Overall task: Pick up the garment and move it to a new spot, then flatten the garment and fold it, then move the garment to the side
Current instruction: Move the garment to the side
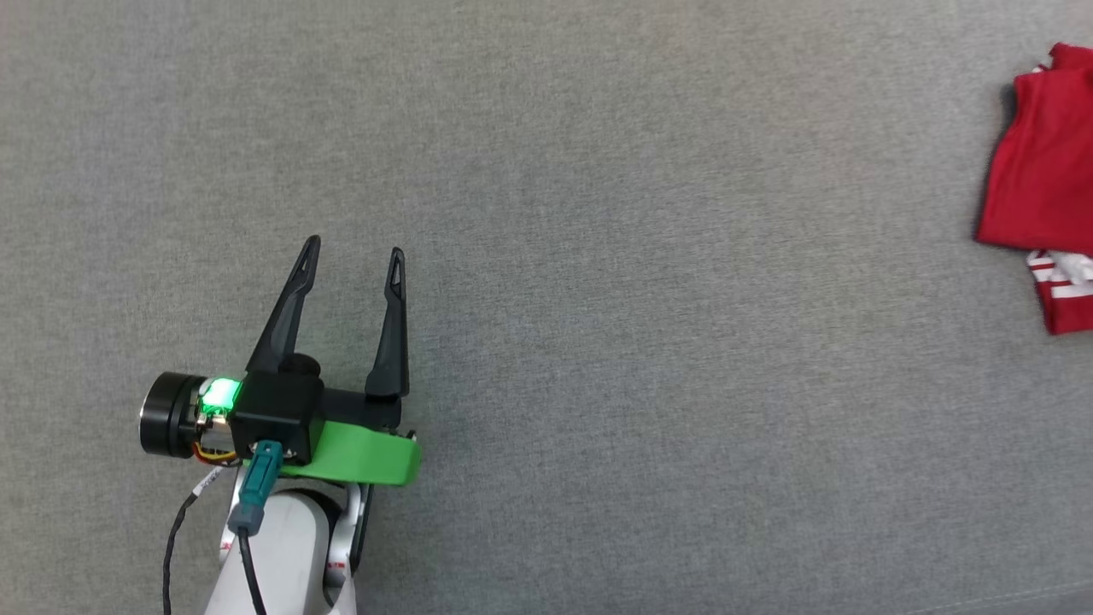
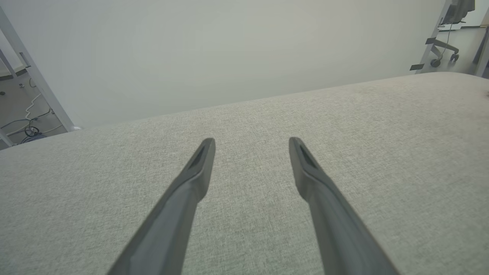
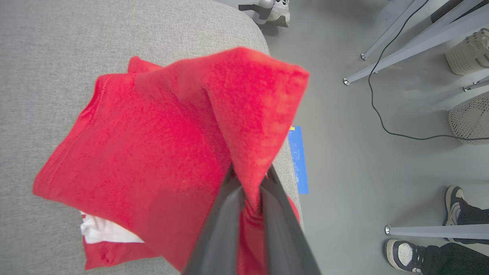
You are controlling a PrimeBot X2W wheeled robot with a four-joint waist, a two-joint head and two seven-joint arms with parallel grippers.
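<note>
Where the big grey pad (image 1: 546,171) ends on the right, the red garment (image 3: 153,152) sits in a folded pile. The right gripper (image 3: 250,175) pinches one red flap tight. The left gripper (image 1: 354,248) hangs wide open, holding nothing. Best to pull slowly, so the folds stay and nothing slips off.

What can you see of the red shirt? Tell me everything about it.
The garment is soft red knit cloth, bunched in loose folds, with a white sleeve with red-striped trim peeking out underneath. It lies near a rounded corner of the grey fabric surface. The right gripper is shut on one fold, holding it up in a peak.
</note>
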